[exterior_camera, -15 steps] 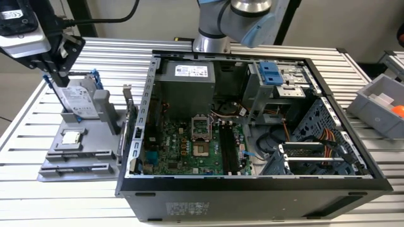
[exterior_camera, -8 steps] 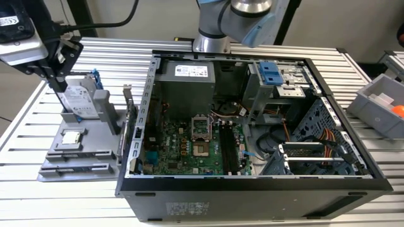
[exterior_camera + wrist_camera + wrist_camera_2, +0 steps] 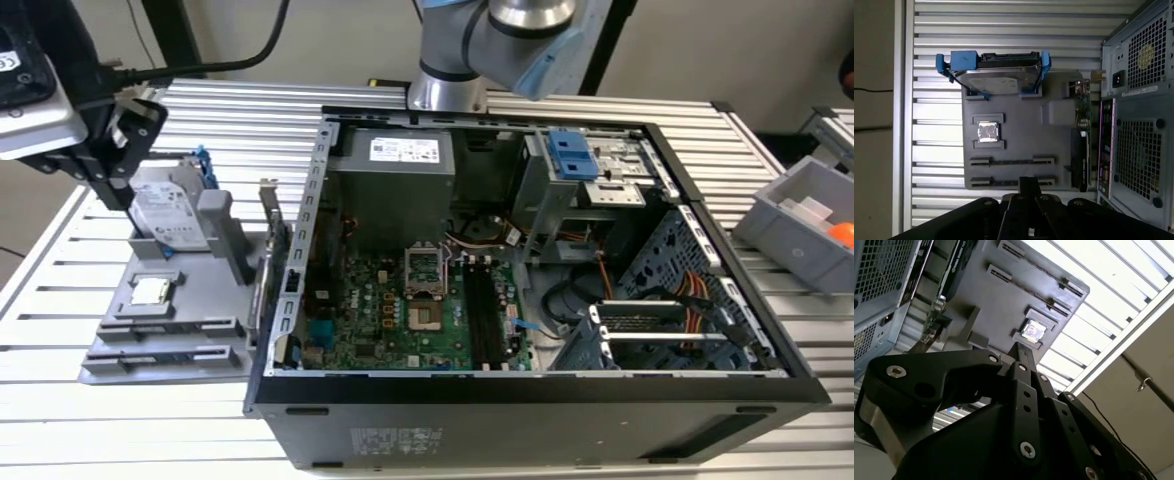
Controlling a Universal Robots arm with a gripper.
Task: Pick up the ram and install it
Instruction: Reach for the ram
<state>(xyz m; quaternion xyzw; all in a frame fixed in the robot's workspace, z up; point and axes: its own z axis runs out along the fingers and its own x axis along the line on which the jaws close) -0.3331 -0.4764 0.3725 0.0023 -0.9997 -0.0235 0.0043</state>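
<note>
Dark thin strip, taken as narrow ram stick point(image 3: 1011, 161) but seen edge-on and not certain, sits in long slot of grey plastic tray point(image 3: 1019, 125) in first wrist view. Exterior view shows open black computer case point(image 3: 534, 410) with green motherboard point(image 3: 387, 320), just beside tray. Second wrist view: black gripper point(image 3: 1021, 354) above tray, jaws pressed together, nothing visible between them.
</note>
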